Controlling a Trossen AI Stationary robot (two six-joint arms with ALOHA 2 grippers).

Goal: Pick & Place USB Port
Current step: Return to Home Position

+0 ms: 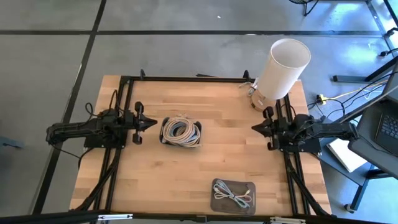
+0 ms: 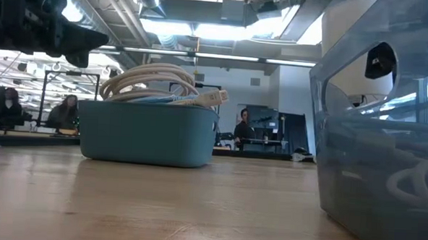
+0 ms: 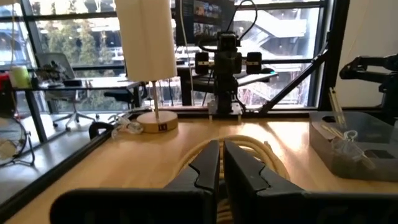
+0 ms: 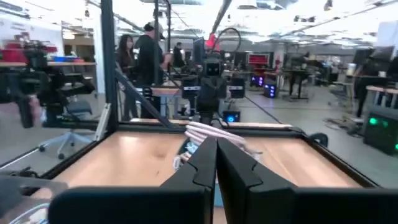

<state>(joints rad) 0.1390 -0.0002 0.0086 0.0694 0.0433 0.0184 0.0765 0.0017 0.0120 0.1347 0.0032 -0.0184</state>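
Observation:
A blue bin (image 1: 181, 144) stands mid-table with a coil of pale cables (image 1: 181, 130) piled in it; one white plug (image 2: 212, 97) sticks out over its rim. A grey tray (image 1: 217, 205) near the table's front edge holds one loose cable (image 1: 236, 198). My left gripper (image 1: 153, 123) hangs shut just left of the bin, pointing level at it. My right gripper (image 1: 254, 127) hangs shut well to the right of the bin, also pointing level toward it. Neither has anything between its fingers.
A lamp with a white shade (image 1: 283, 67) stands on a round wooden base at the far right corner. Black frame rails (image 1: 186, 79) run along the table's edges. Bare wood lies between the bin and the tray. People stand in the room beyond.

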